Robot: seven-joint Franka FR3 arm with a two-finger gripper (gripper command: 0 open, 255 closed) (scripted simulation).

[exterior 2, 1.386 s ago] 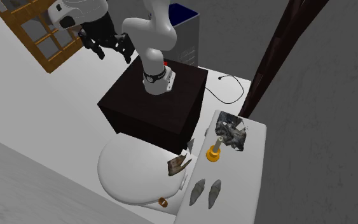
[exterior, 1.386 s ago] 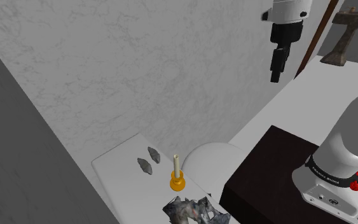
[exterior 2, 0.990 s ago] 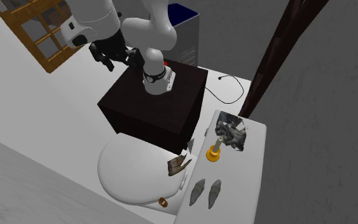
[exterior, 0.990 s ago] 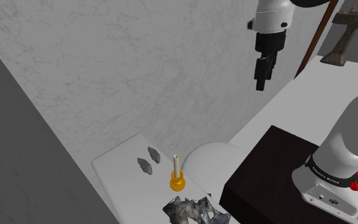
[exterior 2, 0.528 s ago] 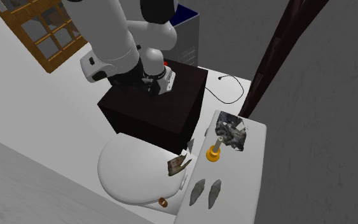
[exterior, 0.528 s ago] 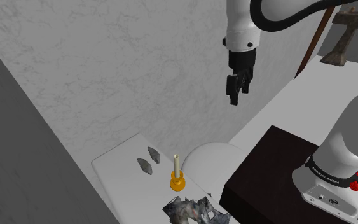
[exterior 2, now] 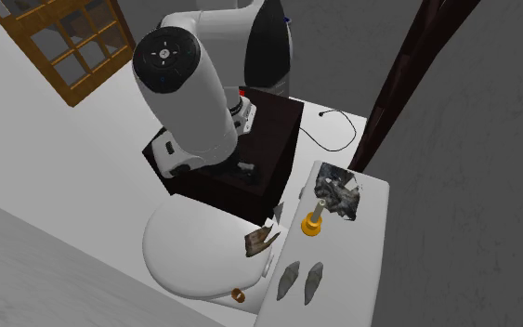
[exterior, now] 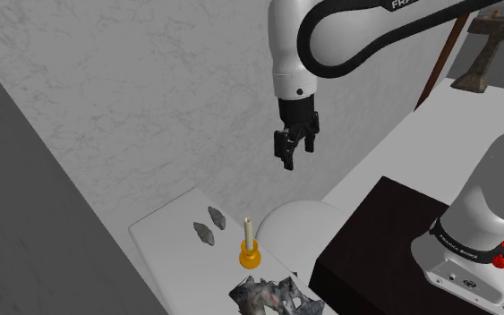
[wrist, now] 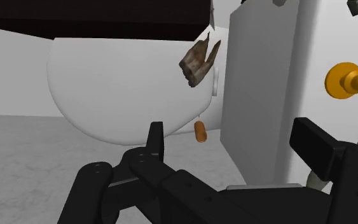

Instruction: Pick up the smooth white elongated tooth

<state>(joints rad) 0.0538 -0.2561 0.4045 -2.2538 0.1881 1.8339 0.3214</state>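
Claw (exterior: 288, 163): was held spread and empty, above the toilet lid (exterior: 299, 219).
Cistern top (exterior: 165, 234): white, behind the toilet lid.
Wall (exterior: 151, 89): mottled grey.

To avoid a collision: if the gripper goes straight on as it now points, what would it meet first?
The gripper would likely meet the white rounded lid first, near its edge by the white slab; depth is unclear.

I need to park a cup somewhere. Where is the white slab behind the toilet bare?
The slab is bare along its wall side, beside the two grey pieces and the orange candle holder, and past the pieces at its end. It is crowded between the holder and the crumpled grey lump. The toilet lid is mostly bare too.
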